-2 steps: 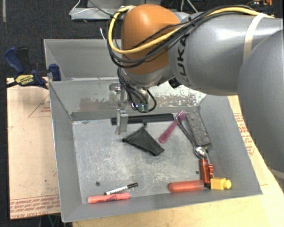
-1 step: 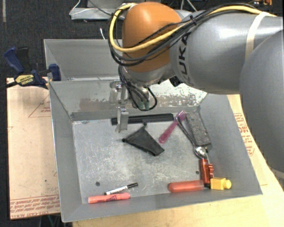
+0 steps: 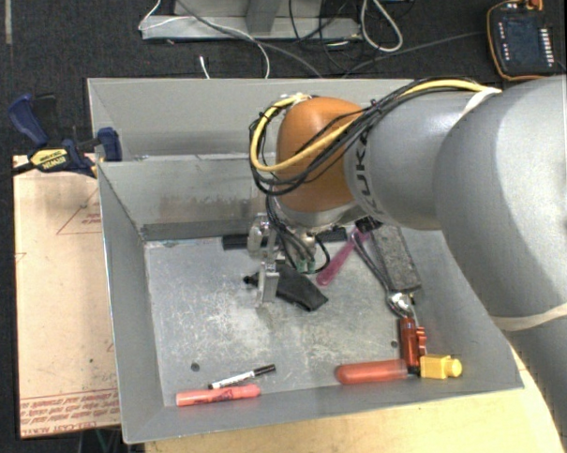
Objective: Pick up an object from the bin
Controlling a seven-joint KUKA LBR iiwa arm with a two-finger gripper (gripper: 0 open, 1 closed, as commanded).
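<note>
Because the arm [image 3: 470, 194] and its orange wrist cover [image 3: 313, 154] overhang the bin [image 3: 126, 275], the back right part of the bin floor is hidden.

Position of end effector [image 3: 267, 289]: low over the middle of the bin floor, partly masked by its own wrist. Open or closed: cannot tell.

A black wedge-shaped piece [image 3: 303, 292] lies just beside it, on the side toward the bin's right wall. Contact cannot be made out, nor whether the piece is gripped.

Partly hidden items:
- small black bar [image 3: 234, 242] near the back wall, its right end cut off by the wrist
- magenta stick [image 3: 336, 262] coming out from under the wrist, upper end hidden
- grey flat slab [image 3: 395, 261] along the right wall, its far end under the arm

Bin contents toward the front edge:
- pink marker [image 3: 219, 395] at the front left corner
- black pen [image 3: 244, 375] just behind it, close to touching
- orange-red handle [image 3: 370, 371] at the front right, ending beside a yellow block [image 3: 442, 367]
- red piece [image 3: 412, 342] just behind these
- shiny metal piece [image 3: 400, 304] further back, kind unclear
</note>
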